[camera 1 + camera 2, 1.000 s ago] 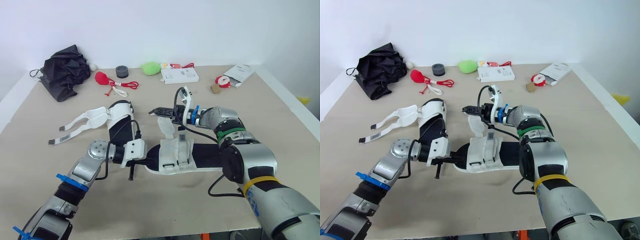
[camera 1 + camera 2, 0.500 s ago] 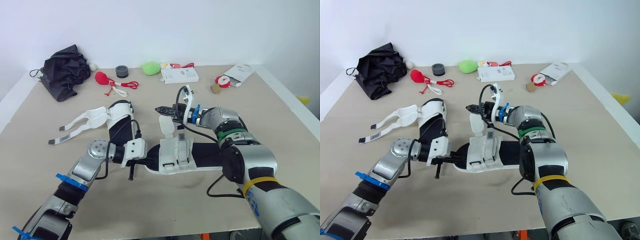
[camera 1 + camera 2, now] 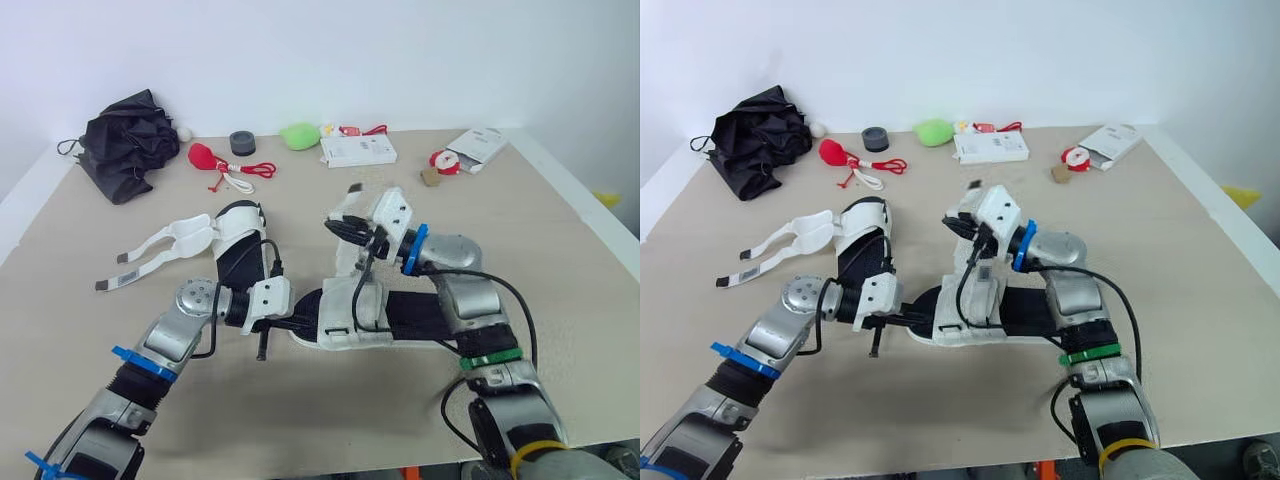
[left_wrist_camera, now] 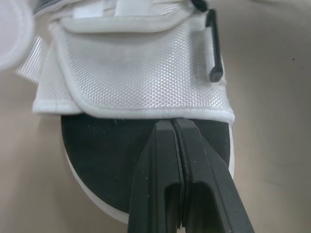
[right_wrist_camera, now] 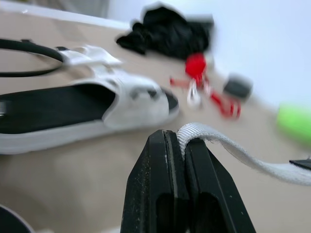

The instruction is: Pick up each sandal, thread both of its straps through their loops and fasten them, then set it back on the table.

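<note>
Sandal (image 3: 372, 318), white mesh over a black footbed, lies flat on the table (image 3: 560, 260). Left gripper (image 4: 173, 125), fingers pressed shut with nothing between, rests at the sandal's rounded left end. Right gripper (image 5: 176, 138), just above the sandal's far side, is clamped on its lifted strap (image 5: 233, 148). The strap looks light, limp and a little slick, so it is best pinched near the free end. Second sandal (image 3: 235, 235), straps undone, lies beyond and left of the sandal. Black bag (image 3: 130, 140) lies well beyond it.
</note>
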You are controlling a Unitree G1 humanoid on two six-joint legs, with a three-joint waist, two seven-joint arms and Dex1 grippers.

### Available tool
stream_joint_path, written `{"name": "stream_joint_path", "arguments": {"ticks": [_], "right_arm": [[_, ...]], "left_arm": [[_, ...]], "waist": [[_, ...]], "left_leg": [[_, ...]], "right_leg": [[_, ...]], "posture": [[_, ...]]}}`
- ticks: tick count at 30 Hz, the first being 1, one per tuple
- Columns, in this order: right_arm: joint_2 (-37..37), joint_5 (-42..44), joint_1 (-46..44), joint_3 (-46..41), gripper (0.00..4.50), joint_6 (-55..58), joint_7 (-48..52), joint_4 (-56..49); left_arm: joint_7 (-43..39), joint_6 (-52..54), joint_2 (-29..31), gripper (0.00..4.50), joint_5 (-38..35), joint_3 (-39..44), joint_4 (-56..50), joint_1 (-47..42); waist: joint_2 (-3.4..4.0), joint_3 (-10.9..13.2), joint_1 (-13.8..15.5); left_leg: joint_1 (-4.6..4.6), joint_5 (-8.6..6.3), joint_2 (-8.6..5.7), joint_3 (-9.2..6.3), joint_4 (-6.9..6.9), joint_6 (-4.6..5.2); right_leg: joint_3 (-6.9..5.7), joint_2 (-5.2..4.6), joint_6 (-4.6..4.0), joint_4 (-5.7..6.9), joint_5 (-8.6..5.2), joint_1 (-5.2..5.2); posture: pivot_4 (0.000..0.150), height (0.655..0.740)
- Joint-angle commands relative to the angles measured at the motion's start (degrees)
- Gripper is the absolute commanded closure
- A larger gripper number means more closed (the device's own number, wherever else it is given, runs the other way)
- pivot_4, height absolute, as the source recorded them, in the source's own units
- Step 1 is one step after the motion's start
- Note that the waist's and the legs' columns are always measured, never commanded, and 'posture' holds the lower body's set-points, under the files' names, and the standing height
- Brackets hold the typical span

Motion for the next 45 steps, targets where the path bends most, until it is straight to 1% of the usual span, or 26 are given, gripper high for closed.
{"name": "stream_joint_path", "arguments": {"ticks": [1, 3, 6, 11, 14, 19, 28, 30, 37, 40, 42, 43, 44, 45], "right_arm": [[-5.1, -9.0, 1.8, 0.7, 4.47, -21.5, -5.5, -6.2], [-7.7, -13.1, 3.9, 1.4, 4.47, -30.0, -8.5, -5.9], [-9.6, -15.7, 5.6, 1.3, 4.47, -37.0, -12.6, -5.2], [-10.6, -19.2, 6.4, -0.9, 4.47, -45.8, -20.0, -7.3], [-11.1, -21.3, 5.2, -0.9, 4.47, -50.8, -22.9, -6.0], [-13.6, -24.4, 5.1, 1.0, 4.47, -57.4, -24.8, -2.1], [-16.6, -26.1, 1.4, 4.9, 4.47, -62.6, -25.9, 5.2], [-17.1, -26.7, 0.4, 6.0, 4.47, -63.7, -25.9, 6.6], [-21.3, -23.5, -2.0, 12.7, 4.47, -63.2, -21.5, 8.8], [-23.6, -19.6, -3.6, 15.5, 4.47, -60.7, -18.0, 9.0], [-25.4, -15.7, -4.8, 17.3, 3.71, -58.7, -15.2, 7.4], [-26.2, -13.9, -5.2, 18.1, 3.43, -57.7, -13.7, 6.5], [-26.7, -12.4, -5.4, 18.4, 2.86, -56.6, -12.6, 5.7], [-26.9, -11.9, -5.5, 18.4, 2.39, -56.0, -12.0, 5.1]], "left_arm": [[-1.6, 0.8, 1.0, 4.5, 3.6, -3.7, 5.5, 2.1], [-1.6, 0.4, 0.8, 4.5, 3.6, -3.8, 6.2, 1.8], [-1.7, -0.1, 0.6, 4.5, 3.7, -3.9, 7.1, 1.3], [-2.2, -0.7, 0.4, 4.5, 3.9, -4.0, 8.0, 0.8], [-2.6, -1.1, 0.1, 4.5, 4.0, -4.0, 8.5, 0.4], [-3.0, -1.3, -0.2, 4.5, 4.2, -3.9, 9.1, -0.2], [-3.2, -1.1, -0.2, 4.5, 4.0, -4.1, 8.7, -0.2], [-3.1, -1.1, -0.2, 4.5, 3.9, -4.1, 8.5, -0.1], [-2.9, -1.0, -0.3, 4.5, 3.9, -4.3, 8.4, 0.3], [-2.8, -1.1, -0.3, 4.5, 4.0, -4.4, 8.4, 0.4], [-2.7, -1.1, -0.5, 4.5, 4.0, -4.4, 8.5, 0.4], [-2.7, -1.1, -0.5, 4.5, 4.0, -4.4, 8.6, 0.4], [-2.6, -1.0, -0.6, 4.5, 3.9, -4.4, 8.6, 0.4], [-2.6, -1.1, -0.6, 4.5, 3.9, -4.4, 8.6, 0.4]], "waist": [[-0.02, 0.0, 0.1], [-0.04, 0.0, 0.1], [-0.07, 0.0, 0.1], [-0.08, 0.0, 0.1], [-0.08, 0.0, 0.2], [-0.09, 0.0, 0.5], [-0.11, 0.1, 0.7], [-0.11, 0.1, 0.7], [-0.12, 0.1, 0.7], [-0.12, 0.1, 0.7], [-0.12, 0.1, 0.7], [-0.11, 0.1, 0.7], [-0.12, 0.1, 0.7], [-0.13, 0.1, 0.7]], "left_leg": [[0.0, 0.0, 0.0, -0.04, 0.02, 0.0], [0.0, 0.0, -0.02, -0.03, 0.06, 0.0], [0.02, 0.0, -0.02, 0.01, 0.08, -0.01], [0.1, 0.05, 0.01, -0.01, 0.08, -0.08], [0.13, 0.06, 0.0, -0.02, 0.14, -0.1], [0.34, 0.05, -0.01, -0.05, 0.25, -0.06], [0.5, 0.05, 0.01, -0.05, 0.2, -0.04], [0.49, 0.01, 0.01, -0.04, 0.19, 0.02], [0.49, -0.05, 0.01, -0.04, 0.18, 0.08], [0.49, -0.07, 0.01, -0.04, 0.17, 0.08], [0.5, -0.08, 0.01, -0.04, 0.15, 0.09], [0.51, -0.08, 0.01, -0.04, 0.15, 0.09], [0.54, -0.08, 0.02, -0.04, 0.15, 0.09], [0.56, -0.08, 0.03, -0.05, 0.16, 0.09]], "right_leg": [[0.04, 0.05, 0.06, 0.0, -0.04, 0.03], [0.1, 0.07, 0.09, 0.0, -0.06, 0.05], [0.16, 0.09, 0.09, 0.0, -0.05, 0.05], [0.18, 0.14, 0.06, 0.01, -0.05, 0.12], [0.18, 0.14, 0.05, 0.01, -0.04, 0.17], [0.17, 0.12, 0.08, 0.01, -0.02, 0.44], [0.18, 0.15, -0.08, 0.02, -0.02, 0.54], [0.19, 0.15, -0.35, 0.02, 0.11, 0.54], [0.2, 0.17, -0.41, 0.01, 0.03, 0.54], [0.2, 0.17, -0.43, 0.02, 0.02, 0.53], [0.2, 0.17, -0.45, 0.01, 0.0, 0.54], [0.2, 0.17, -0.45, 0.02, 0.0, 0.54], [0.2, 0.16, -0.46, 0.02, 0.0, 0.56], [0.18, 0.16, -0.46, 0.02, 0.0, 0.58]], "posture": [[0.15, 0.74], [0.15, 0.74], [0.15, 0.74], [0.15, 0.74], [0.15, 0.74], [0.15, 0.74], [0.15, 0.74], [0.15, 0.74], [0.15, 0.74], [0.15, 0.74], [0.15, 0.74], [0.15, 0.74], [0.15, 0.74], [0.15, 0.74]]}}
